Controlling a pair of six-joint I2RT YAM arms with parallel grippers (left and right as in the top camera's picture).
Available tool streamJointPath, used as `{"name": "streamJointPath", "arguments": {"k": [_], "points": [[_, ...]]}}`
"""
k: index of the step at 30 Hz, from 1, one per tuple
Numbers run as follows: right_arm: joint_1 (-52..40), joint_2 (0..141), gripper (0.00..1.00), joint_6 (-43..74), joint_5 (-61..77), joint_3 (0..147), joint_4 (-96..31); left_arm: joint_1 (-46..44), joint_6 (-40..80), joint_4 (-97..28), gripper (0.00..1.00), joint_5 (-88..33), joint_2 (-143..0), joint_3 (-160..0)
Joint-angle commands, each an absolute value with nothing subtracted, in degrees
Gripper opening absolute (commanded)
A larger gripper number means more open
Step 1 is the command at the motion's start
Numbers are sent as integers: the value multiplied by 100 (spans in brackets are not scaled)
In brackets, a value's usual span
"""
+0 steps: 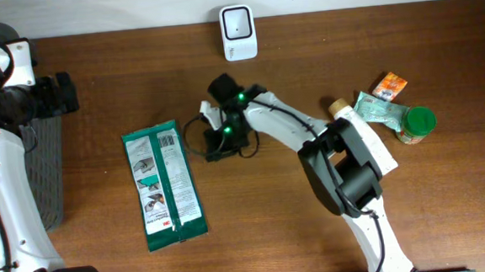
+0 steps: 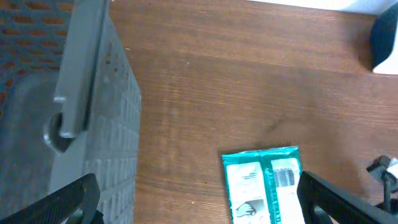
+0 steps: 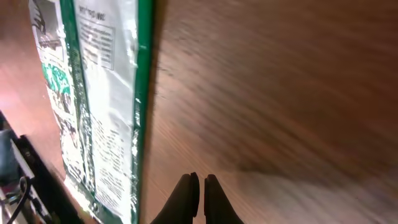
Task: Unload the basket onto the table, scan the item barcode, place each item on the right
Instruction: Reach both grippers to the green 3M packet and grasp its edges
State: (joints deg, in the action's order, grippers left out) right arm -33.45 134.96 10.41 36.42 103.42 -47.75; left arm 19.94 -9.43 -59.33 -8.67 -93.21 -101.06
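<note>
The green packet (image 1: 163, 185) lies flat left of centre; the right gripper (image 3: 198, 190), clenched on nothing, hovers just beside its edge and should open, then pinch that edge squarely; the left gripper (image 2: 199, 208) stands released.

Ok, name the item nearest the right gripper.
The green pouch, lying flat alone beside the right gripper; the jar, orange box and teal packet sit clustered far off.
</note>
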Motion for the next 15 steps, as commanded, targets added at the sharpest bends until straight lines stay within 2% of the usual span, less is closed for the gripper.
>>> {"name": "streamJointPath", "arguments": {"k": [1,2,3,4,8,10,13,15], "points": [[-3188,12956,5,617,3760,10460,-4928,2003,-956,-6036,99,-1691,-9255,-10141],[-3179,12934,5,617,3625,10462,-4925,1981,-961,-6055,99,-2051,-9255,-10141],[-3179,12934,5,617,3531,10460,-4928,1826,-956,-6121,21,-2075,-9253,-10143],[-3179,12934,5,617,3531,10460,-4925,1699,-888,-6145,0,-2056,-9253,-10143],[-3179,12936,5,622,3531,10460,-4908,685,873,-6820,0,-506,-9255,-9533],[-3179,12936,5,622,3531,10457,-4912,427,1505,-6200,0,-425,-9255,-7950],[-3183,12943,5,620,3531,10442,-4912,427,1612,-5328,0,-419,-9255,-6289],[-3186,12986,5,622,3531,10442,-4932,429,1870,-4731,0,-189,-9255,-5664]]}}
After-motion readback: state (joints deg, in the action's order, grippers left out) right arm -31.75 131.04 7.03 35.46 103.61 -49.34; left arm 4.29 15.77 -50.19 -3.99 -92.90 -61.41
